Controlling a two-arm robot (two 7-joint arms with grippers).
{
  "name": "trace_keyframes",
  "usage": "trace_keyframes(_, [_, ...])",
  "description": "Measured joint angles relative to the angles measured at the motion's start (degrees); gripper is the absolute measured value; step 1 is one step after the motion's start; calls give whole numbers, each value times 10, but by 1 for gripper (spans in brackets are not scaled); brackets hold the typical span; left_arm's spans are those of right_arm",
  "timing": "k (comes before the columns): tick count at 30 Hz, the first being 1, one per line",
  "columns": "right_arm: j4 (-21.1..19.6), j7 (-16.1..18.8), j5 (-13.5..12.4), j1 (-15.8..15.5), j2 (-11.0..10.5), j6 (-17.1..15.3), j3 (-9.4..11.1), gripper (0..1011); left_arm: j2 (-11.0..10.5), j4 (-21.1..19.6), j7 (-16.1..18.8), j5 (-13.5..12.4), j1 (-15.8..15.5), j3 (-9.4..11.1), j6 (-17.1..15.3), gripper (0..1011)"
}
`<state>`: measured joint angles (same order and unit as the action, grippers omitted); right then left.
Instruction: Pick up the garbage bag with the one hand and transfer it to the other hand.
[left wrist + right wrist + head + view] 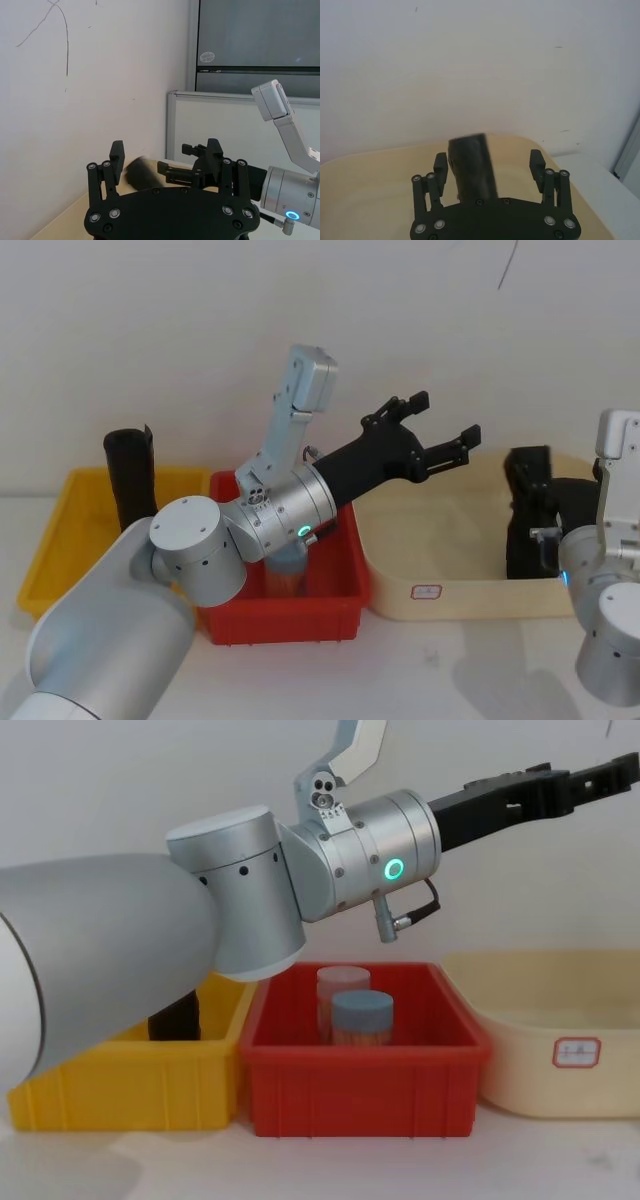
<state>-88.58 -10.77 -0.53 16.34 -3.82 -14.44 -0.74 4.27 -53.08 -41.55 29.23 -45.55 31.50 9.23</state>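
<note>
Two grippers stand spread: the right gripper (488, 157) straddles the garbage bag (470, 167) at the beige tub's (480, 598) right end, and the left gripper (445, 420) hovers above its left half. The right jaws have just let go of the bag, so keep them open and draw back.

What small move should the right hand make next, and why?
Probably draw the right hand back, still open, now that it has let go of the bag: its open fingers stand on either side of it in the tub, and the left hand hovers open nearby.

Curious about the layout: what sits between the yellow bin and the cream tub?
A red bin holding a blue-lidded jar and a paler jar; chest view shows it.
</note>
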Motion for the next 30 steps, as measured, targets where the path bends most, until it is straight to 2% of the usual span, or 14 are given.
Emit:
trace_keyframes(3, [-5,6,-3,-3,0,-3,1,1000,-2,-6,5,-1,3,1,0,1000])
trace_keyframes(13, [-37,50,-20,-24,-7,-16,0,1000,-25,-61,54,-20,30,1,-10,1000])
trace_keyframes(30, [-118,156,-60,-85,-35,-42,-20,1000,-91,-213,180,-73,120,-21,-58,1000])
